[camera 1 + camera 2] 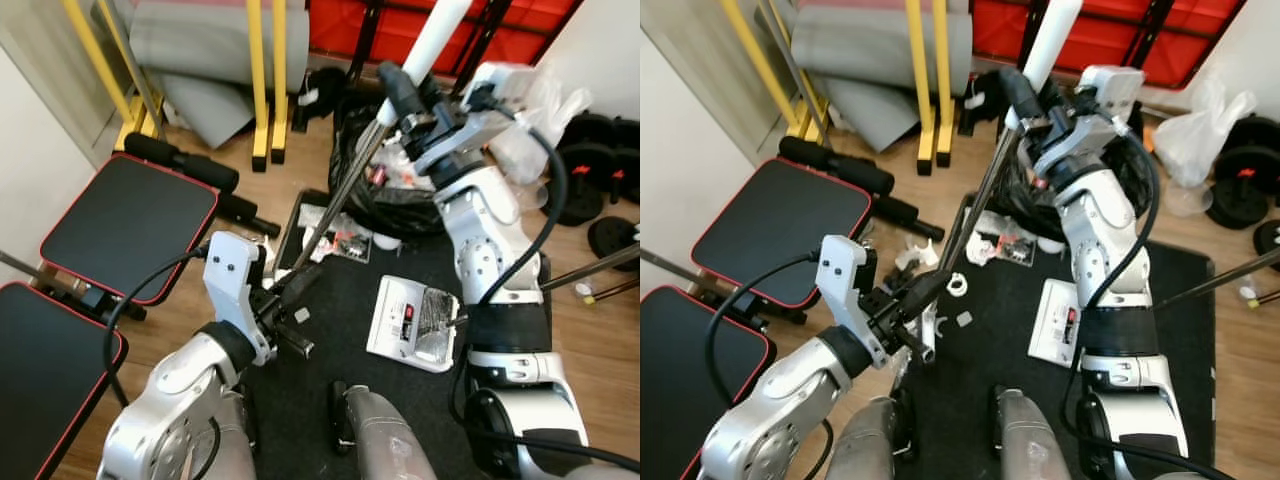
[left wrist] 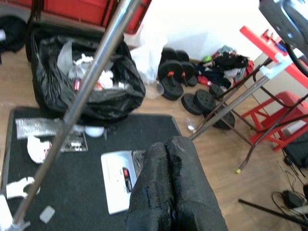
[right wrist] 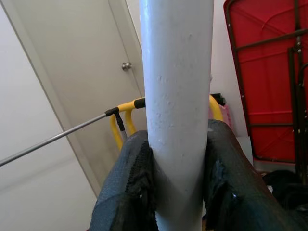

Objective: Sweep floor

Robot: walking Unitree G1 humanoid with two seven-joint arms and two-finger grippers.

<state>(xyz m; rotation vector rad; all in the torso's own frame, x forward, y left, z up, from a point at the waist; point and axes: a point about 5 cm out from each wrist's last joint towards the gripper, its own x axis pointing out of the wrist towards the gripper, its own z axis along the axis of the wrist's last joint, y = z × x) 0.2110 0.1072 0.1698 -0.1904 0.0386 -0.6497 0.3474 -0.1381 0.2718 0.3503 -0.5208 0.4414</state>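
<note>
A broom stands tilted, with a metal shaft (image 1: 345, 190) and a thick white handle (image 1: 437, 35) at its top. My right gripper (image 1: 400, 95) is raised high and shut on the white handle (image 3: 175, 96), one finger (image 3: 127, 187) on each side. My left gripper (image 1: 290, 285) is low by the shaft's lower end. Its fingers (image 2: 168, 183) are pressed together and the shaft (image 2: 82, 101) runs beside them. On the black mat (image 1: 330, 350) lie scraps (image 1: 340, 240), a white ring piece (image 1: 957, 285) and a flat white pack (image 1: 412, 322).
A black rubbish bag (image 1: 400, 190) stands open at the mat's far edge. Weight bench pads (image 1: 130, 225) sit on the left, yellow frame legs (image 1: 265, 80) behind them. Weight plates (image 1: 590, 170) and a thin metal stand leg (image 1: 600, 270) are on the right.
</note>
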